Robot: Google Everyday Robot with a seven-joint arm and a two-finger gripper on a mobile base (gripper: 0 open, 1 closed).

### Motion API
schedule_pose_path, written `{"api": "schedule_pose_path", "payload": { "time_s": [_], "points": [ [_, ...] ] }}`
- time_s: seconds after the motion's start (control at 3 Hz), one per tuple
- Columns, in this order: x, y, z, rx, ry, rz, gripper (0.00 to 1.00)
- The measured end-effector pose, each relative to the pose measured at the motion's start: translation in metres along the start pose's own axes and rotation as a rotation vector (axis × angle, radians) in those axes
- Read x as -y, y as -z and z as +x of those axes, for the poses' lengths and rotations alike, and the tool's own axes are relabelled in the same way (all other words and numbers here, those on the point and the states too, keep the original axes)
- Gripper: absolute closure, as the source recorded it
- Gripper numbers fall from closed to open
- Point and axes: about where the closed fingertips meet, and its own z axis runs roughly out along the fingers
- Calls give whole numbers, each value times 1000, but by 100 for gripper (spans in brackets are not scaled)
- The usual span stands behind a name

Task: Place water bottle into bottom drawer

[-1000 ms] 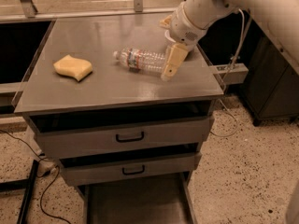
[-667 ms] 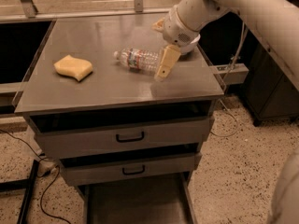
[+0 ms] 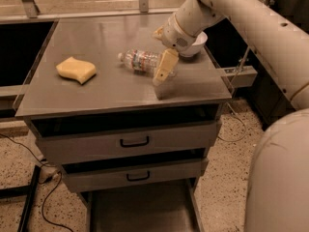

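A grey metal worktop (image 3: 111, 88) tops a cabinet on a speckled floor, with cables trailing at the lower left. The water bottle (image 3: 140, 60) lies on its side near the middle of this worktop, its white cap pointing left and its base to the right. A yellow sponge (image 3: 76, 69) sits well apart to its left, and a white bowl (image 3: 197, 44) stands behind the arm's wrist.

What changes over the last second is the claw (image 3: 163, 57). A moment ago it hangs to the right of the bottle's base, and now it is further left, right at that end. Its tan fingers (image 3: 164, 67) look spread apart: the near one crosses in front of the bottle's base and the other shows on the far side, so the bottle seems to sit between them. Whether either finger touches the plastic yet is not clear. The bottle itself appears to lie just where it lay, so nothing has nudged it.

I judge this to be the end of the approach, with the grasp not yet made and the task at an early stage. The bottom drawer (image 3: 140, 211) already stands pulled out at the foot of the cabinet, its flat dark floor open to view below the two drawers with black handles (image 3: 134, 142). Once the claw closes, the smooth round bottle could roll or squirt sideways out of the pinch, so the squeeze wants to be centred on its body
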Motion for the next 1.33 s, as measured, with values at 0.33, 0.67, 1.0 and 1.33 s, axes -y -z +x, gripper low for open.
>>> {"api": "schedule_pose_path", "payload": {
  "time_s": [0.33, 0.67, 1.0, 1.33],
  "points": [
    [4, -17, 7, -5, -39, -28, 0],
    [5, -30, 16, -12, -69, -55, 0],
    [5, -31, 16, -12, -70, -55, 19],
    [5, -31, 16, -12, -70, -55, 42]
  ]
}}
